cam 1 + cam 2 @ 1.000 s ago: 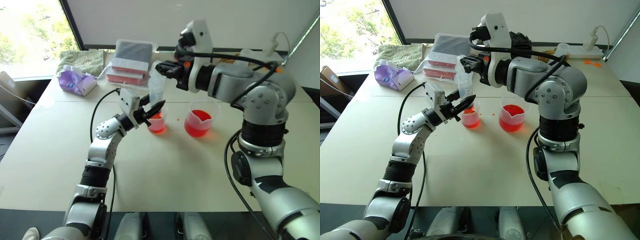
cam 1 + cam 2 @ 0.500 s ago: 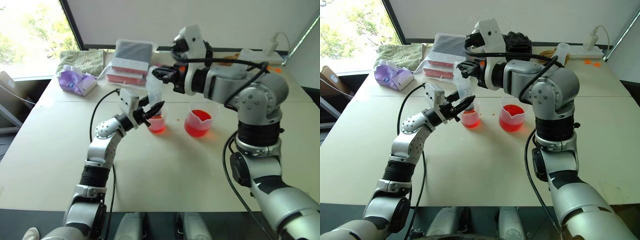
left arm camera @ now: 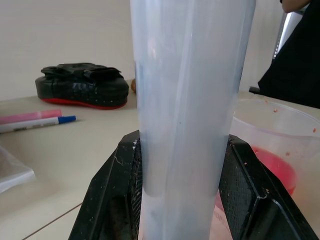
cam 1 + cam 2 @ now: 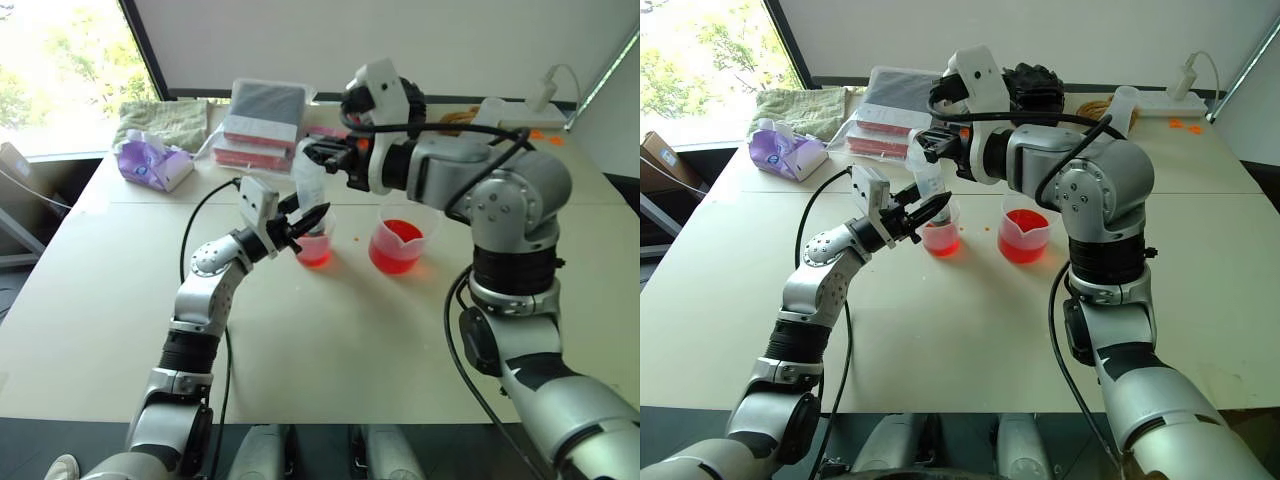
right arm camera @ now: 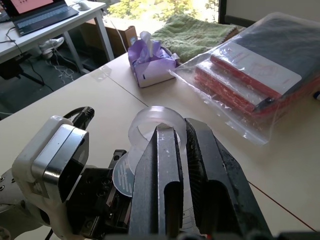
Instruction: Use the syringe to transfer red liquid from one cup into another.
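The clear syringe stands nearly upright over the smaller cup, which holds a shallow layer of red liquid. My left gripper is shut on the syringe's barrel, just above that cup's rim. From above, my right gripper is shut on the plunger's top ring. The syringe's tip is hidden behind the left fingers. To the right stands the larger spouted beaker with more red liquid, touched by neither gripper.
At the table's far left lie bagged red books, a purple tissue pack and a green towel. A blue-capped marker pen and a black object lie farther back. A white power strip sits far right.
My right forearm has swung a little to the left and the syringe leans slightly more. Both grippers keep their hold over the smaller cup.
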Controlling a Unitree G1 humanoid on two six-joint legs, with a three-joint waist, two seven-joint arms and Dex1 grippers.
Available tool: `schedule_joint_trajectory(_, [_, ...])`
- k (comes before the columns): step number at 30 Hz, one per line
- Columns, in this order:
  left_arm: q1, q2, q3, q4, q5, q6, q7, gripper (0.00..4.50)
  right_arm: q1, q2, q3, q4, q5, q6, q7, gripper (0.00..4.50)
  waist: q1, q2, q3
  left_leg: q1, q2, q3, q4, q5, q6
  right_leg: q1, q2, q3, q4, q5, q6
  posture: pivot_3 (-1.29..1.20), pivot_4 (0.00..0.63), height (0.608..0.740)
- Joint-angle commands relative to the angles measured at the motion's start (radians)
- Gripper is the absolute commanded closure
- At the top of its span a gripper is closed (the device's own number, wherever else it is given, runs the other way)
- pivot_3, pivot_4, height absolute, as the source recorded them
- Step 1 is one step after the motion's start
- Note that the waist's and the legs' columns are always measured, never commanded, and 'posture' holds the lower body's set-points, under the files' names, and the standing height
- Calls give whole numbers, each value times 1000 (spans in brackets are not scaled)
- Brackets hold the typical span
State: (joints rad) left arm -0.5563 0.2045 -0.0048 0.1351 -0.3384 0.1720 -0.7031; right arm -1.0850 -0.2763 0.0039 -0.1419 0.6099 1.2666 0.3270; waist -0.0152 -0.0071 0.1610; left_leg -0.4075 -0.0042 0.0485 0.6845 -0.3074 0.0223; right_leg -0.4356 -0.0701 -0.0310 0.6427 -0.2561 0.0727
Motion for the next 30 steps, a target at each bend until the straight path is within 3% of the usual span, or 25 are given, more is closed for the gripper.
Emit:
schedule_joint_trajectory(1, [-87, 0, 55, -52, -50, -11, 22, 2918, 26, 41, 81, -1, 49, 42, 80, 4450, 0, 0, 0, 0, 0, 0, 0, 0, 0, 0, 0, 0, 0, 0, 0, 0, 150, 740])
schedule_joint_trajectory(25, [-70, 13, 70, -105, -62, 14, 24, 2918, 28, 43, 46, 1, 25, 18, 110, 4450, 0, 0, 0, 0, 0, 0, 0, 0, 0, 0, 0, 0, 0, 0, 0, 0, 150, 740])
schedule_joint_trajectory(28, [-63, 17, 72, -114, -66, 17, 26, 2918, 29, 39, 43, 3, 21, 12, 119, 3480, -2, 0, 0, 0, 0, 0, -1, 0, 0, 0, 0, 0, 0, 0, 0, 0, 150, 740])
schedule_joint_trajectory(30, [-60, 19, 74, -120, -67, 19, 29, 2918, 28, 37, 40, 5, 15, 14, 123, 2480, -2, 0, 0, 0, 0, 0, -1, 0, 0, -1, 0, 0, 0, 0, 0, 0, 150, 740])
